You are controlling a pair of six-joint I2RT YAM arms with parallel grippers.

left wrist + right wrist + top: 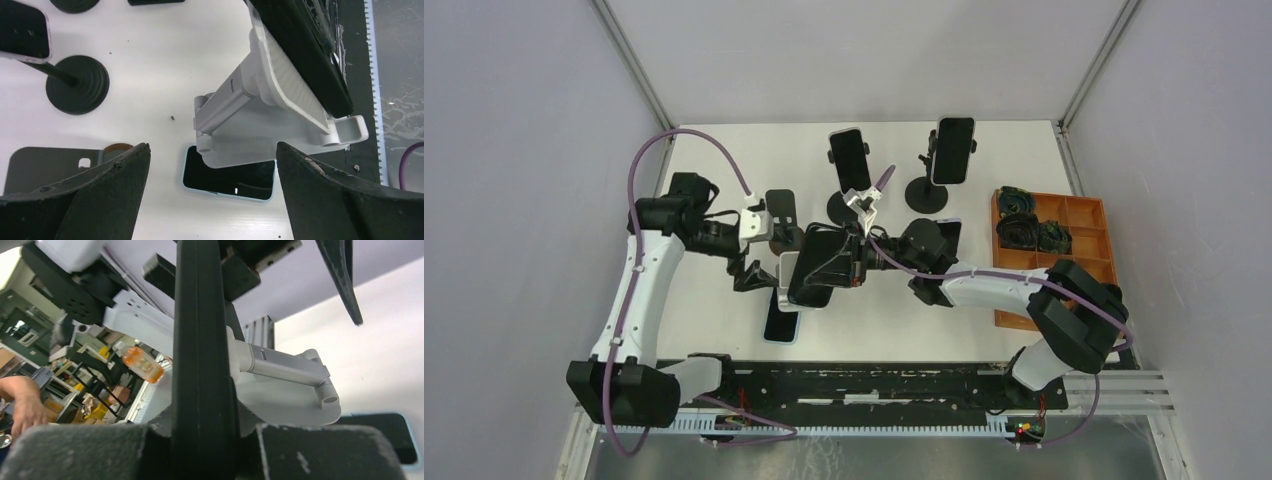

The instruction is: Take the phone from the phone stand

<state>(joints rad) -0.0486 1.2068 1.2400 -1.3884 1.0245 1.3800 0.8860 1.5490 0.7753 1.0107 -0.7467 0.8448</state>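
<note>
Centrally, the phone (202, 340) is pinched edgewise by the right end effector (202, 440) while laid against the plate of the stand (260, 110). The left end effector (212, 150) is held spread wide to the left of the stand. A second phone (230, 177) is seen flat on the counter (150, 75) beneath. Well to the right of the right end effector, dark coiled items (1021, 205) are held in some compartments of an orange tray (1084, 215).

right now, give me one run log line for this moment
left tool open beside white stand | right tool shut on phone | phone resting on white stand | removal not yet done
</note>
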